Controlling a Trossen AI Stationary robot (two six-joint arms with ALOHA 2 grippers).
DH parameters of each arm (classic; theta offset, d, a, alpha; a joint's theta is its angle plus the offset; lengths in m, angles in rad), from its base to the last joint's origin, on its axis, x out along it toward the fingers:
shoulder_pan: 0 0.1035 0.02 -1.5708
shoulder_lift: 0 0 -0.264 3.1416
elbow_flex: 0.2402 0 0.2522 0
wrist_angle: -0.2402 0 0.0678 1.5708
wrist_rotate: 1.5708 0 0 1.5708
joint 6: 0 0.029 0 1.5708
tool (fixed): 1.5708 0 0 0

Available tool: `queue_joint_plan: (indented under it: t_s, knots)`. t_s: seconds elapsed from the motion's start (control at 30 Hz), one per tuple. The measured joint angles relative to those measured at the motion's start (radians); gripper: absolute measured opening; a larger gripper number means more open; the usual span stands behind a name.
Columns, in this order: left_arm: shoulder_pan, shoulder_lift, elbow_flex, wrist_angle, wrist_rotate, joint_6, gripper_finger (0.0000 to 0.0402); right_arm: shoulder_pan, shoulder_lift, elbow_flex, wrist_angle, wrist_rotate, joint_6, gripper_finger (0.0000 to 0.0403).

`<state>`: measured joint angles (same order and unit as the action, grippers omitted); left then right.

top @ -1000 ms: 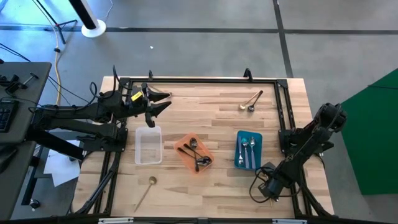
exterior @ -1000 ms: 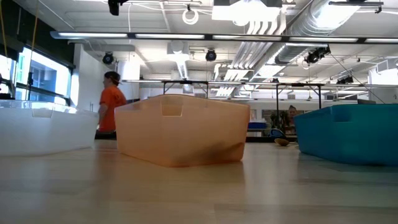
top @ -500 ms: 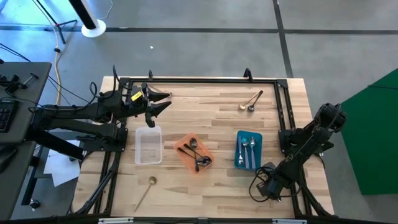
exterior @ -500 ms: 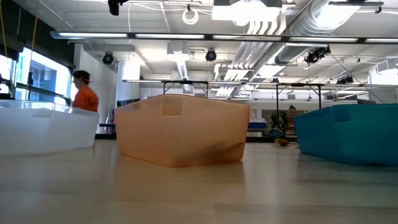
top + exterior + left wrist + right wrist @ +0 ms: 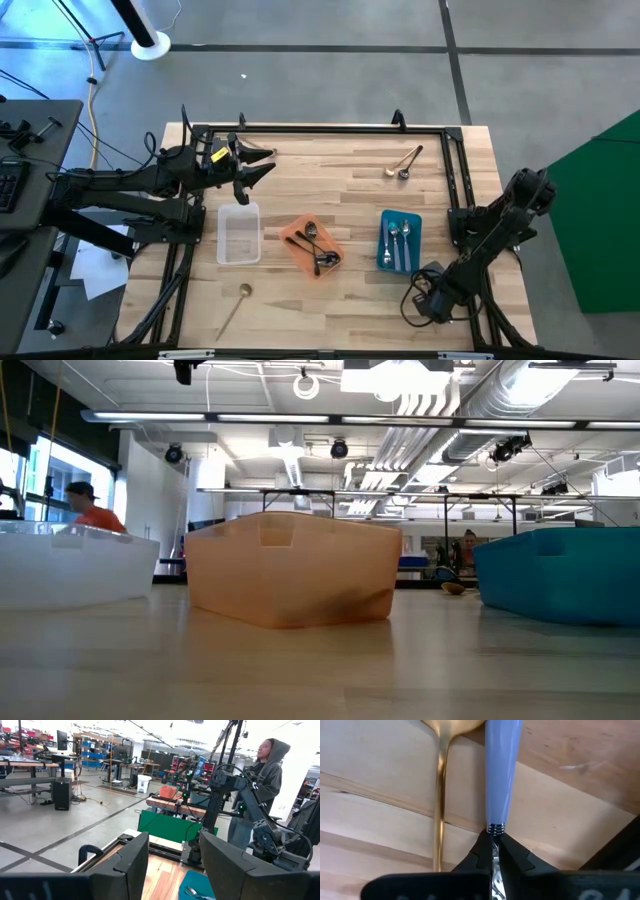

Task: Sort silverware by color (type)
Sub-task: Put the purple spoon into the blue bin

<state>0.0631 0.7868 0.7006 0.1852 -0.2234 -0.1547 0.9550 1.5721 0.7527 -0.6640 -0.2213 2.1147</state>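
Observation:
My right gripper (image 5: 493, 851) is shut on a spoon with a lilac handle (image 5: 501, 770) over the wooden tabletop. A gold spoon (image 5: 440, 795) lies beside it. In the high view this gripper (image 5: 428, 298) is at the near right corner, its wrist hiding the fingers and both spoons. My left gripper (image 5: 256, 165) hangs open over the far left, holding nothing. Dark spoons (image 5: 315, 250) lie in the orange tray (image 5: 296, 232), silver ones (image 5: 398, 238) in the blue tray (image 5: 384, 255). The clear tray is (image 5: 239, 233). My right gripper pinches the spoon's thin metal neck (image 5: 493, 834) between its two fingertips, just below the ringed end of the lilac handle. The fingers come steeply from above. The handle runs on away from the fingertips. I cannot tell whether it rests on the table.
Two loose spoons (image 5: 404, 164) lie near the far right edge. A gold spoon (image 5: 236, 303) lies near the front edge on the left. A dark frame (image 5: 320, 128) rims the table. A person in a grey hoodie (image 5: 260, 780) stands beyond the right arm.
Neither arm nor any spoon has visibly moved in the high view. In the room behind the table, a person in an orange shirt has walked toward the left.

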Motion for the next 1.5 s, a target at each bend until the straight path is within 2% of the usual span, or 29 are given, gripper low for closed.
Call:
queue_joint_plan:
  t_s: [0.83,1.03,1.3,1.4,1.5]
  knots:
    - [0.000,0.000,0.000,0.000,0.000,0.002,0.0165,0.002,-0.014,0.173,-0.187,0.064,-0.009,0.0000]
    - [0.000,0.000,0.000,0.000,0.000,0.002,0.0165,0.002,-0.081,0.199,-0.198,0.068,-0.013,0.0000]
    - [0.000,0.000,0.000,0.000,0.000,0.012,0.0165,0.034,-0.207,0.221,-0.201,0.056,-0.096,0.0000]
    - [0.000,0.000,0.000,0.000,0.000,0.042,0.0165,0.044,-0.263,0.222,-0.188,0.070,-0.126,0.0000]
    - [0.000,0.000,0.000,0.000,0.000,0.044,0.0165,0.044,-0.315,0.222,-0.154,0.136,-0.163,0.0000]
